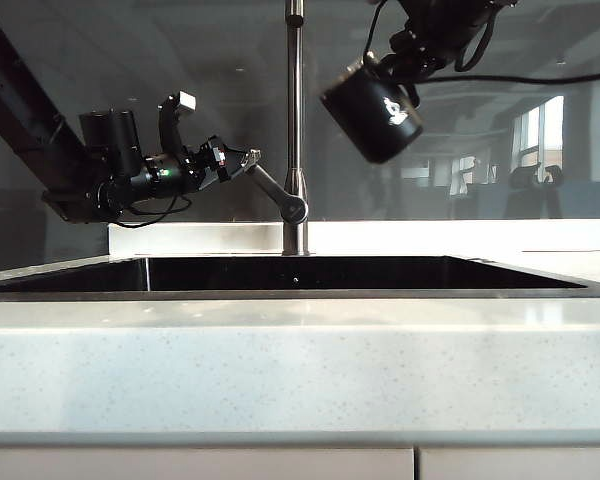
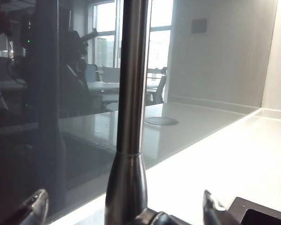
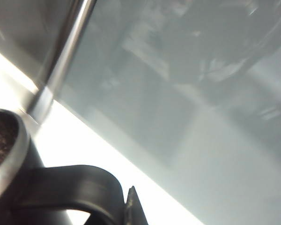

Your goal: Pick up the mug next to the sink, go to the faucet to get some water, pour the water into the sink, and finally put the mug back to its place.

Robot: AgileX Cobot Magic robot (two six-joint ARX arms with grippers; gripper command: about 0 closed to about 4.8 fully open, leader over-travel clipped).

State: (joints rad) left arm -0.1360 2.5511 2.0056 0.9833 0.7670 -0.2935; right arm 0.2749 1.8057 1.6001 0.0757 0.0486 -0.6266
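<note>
Right pincer (image 1: 395,62) gripped the handle of the tilted matte black mug (image 1: 372,111) at one o'clock above the dark sink (image 1: 300,273), not yet pouring; that seemed next, while the left pincer (image 1: 242,163) gaped around the steel faucet's (image 1: 294,120) lever.

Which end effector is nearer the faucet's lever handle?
Left. The left end effector sits open right at the lever handle. The right end effector is up high, right of the faucet, holding the tilted mug.

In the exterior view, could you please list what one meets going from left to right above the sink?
Left gripper, open at the lever → faucet → mug, tilted, held aloft by the right gripper. The sink spans the width below.
</note>
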